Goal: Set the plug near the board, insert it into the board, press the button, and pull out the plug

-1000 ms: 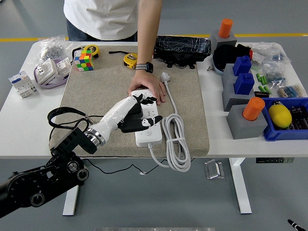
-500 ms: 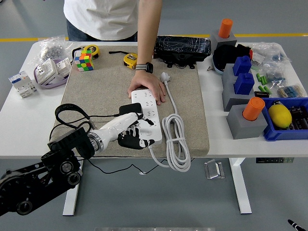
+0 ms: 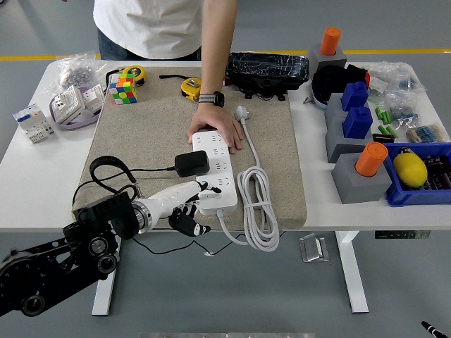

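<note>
Looking down over the white table (image 3: 28, 190), I see only one of my arms: the left comes in from the lower left corner, and only a fingertip of my right hand shows, at the lower right corner. My left hand (image 3: 184, 205) sits at the near edge of the beige mat (image 3: 148, 141), its white and black fingers (image 3: 190, 189) loosely spread and gripping nothing; the lower fingertips hang past the table's edge and show plainly against the grey floor. The black plug (image 3: 191, 163) stands apart from my hand, a little farther in on the mat, seated at the left side of the white board (image 3: 215, 169); whether its pins are fully home I cannot tell from above. Its thin black lead (image 3: 106, 169) loops off to the left toward my wrist. My index fingertip is over the board's near end, and I cannot tell whether it touches it. A person's hand (image 3: 217, 127) rests on the board's far end. The board's own white cable (image 3: 257, 204) lies coiled along its right side.
</note>
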